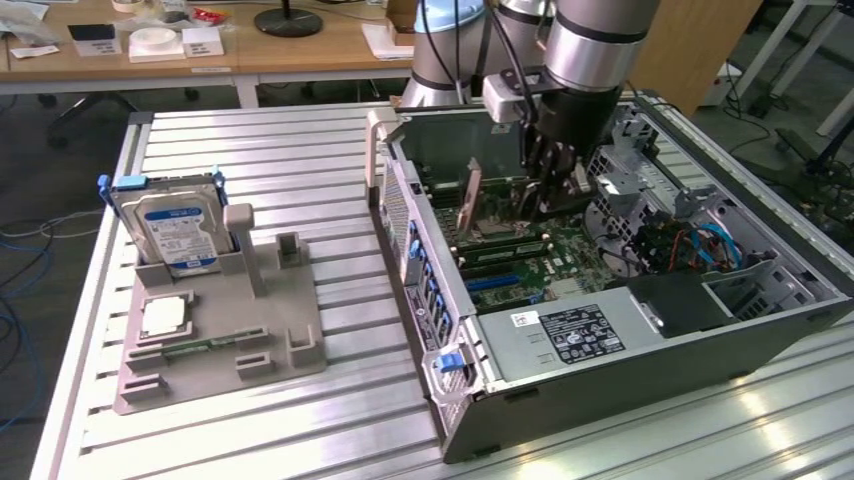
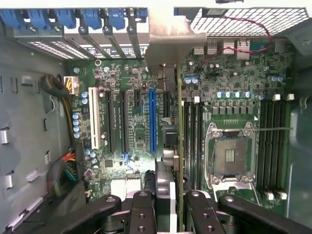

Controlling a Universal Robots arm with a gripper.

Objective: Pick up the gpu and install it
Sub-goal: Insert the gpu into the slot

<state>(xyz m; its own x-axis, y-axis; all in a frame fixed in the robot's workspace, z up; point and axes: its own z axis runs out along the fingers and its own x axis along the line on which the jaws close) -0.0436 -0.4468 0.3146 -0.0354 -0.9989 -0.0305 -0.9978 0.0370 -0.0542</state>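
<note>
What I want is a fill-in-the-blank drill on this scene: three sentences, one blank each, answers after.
1. The gripper is shut on the ___, held on edge inside the open computer case.
2. The hard drive stands in a grey holder at the exterior view's ___.
3. The hard drive's label is mostly ___.
Missing words: gpu; left; white.

Setting: robotics laboratory. Evidence: a robot arm [image 1: 587, 50] at upper centre of the frame, an open computer case [image 1: 641, 370] on a ribbed metal counter [image 1: 254, 150], wooden desks [image 1: 294, 55] along the top edge, loose cables [image 1: 34, 232] on the floor at far left.
</note>
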